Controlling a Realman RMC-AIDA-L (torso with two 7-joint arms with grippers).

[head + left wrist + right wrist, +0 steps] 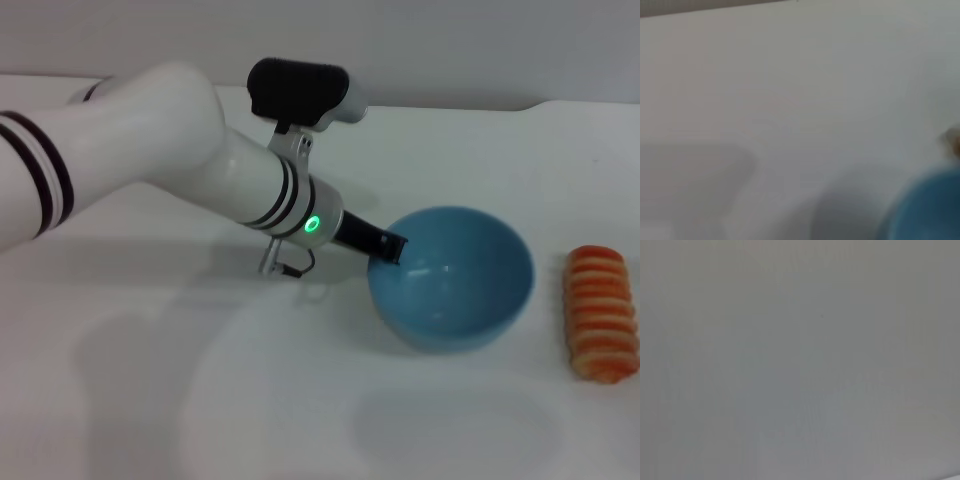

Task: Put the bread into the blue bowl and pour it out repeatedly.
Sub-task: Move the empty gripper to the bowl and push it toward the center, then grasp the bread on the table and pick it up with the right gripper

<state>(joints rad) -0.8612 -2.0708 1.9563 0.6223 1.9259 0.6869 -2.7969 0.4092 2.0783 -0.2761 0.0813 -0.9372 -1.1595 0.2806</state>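
Your bread [601, 314] is a long toy loaf with a ridged top striped orange-red and cream. It lies flat, ridges up, close to the table's [140, 400] right edge, with its length running from the far side toward the near side.

The blue bowl [455, 285] sits just beside it, toward the table's middle, with a narrow strip of bare white surface between the two. The bowl is round, deep, glossy and light blue, tipped a little so its opening faces up and toward the near side. You can see nothing inside it.

Your left gripper [388, 246] reaches in from the left side and meets the bowl's left rim; the dark fingertip [393, 244] sits right on that rim. It looks clamped on the rim, though the second finger is hidden behind the wall. The left wrist view shows only a blurred slice of the bowl [927, 210] and a bit of the bread against the white tabletop.

The left arm crosses the table's left half. The near side is bare white surface, and so is the far side up to its back edge. The right gripper does not show; its wrist view is plain grey.
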